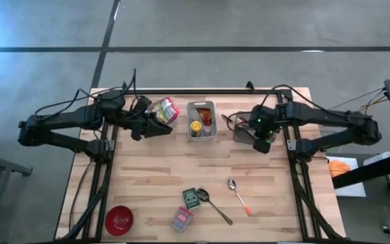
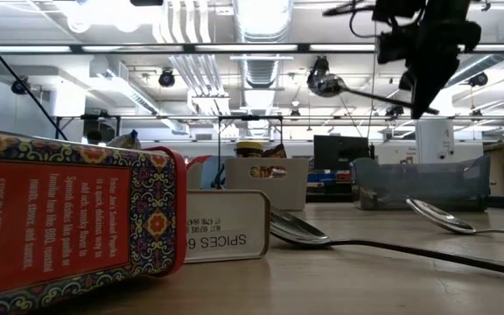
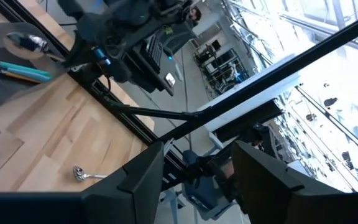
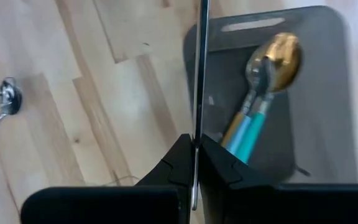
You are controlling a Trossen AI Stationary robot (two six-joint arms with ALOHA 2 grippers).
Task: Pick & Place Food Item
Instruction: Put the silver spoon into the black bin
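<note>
Mid-carry: left claw empty, cutlery aloft in right claw, more items waiting on worktop.

Left claw (image 1: 156,125) is empty, near a crinkled food packet (image 1: 164,109), just beside the light bin (image 1: 202,120) that already holds a jar and snacks; packet not yet dropped in. Right claw (image 4: 194,163) is pressed together on a thin metal handle (image 4: 201,68), probably a spoon, over the grey tray (image 4: 328,106) where a teal-handled spoon (image 4: 263,99) lies. Still out near the front edge: red bowl (image 1: 119,219), two spice tins (image 1: 191,197), dark spoon (image 1: 212,204), orange-tipped spoon (image 1: 238,196). Judged partway done, placing next.
</note>
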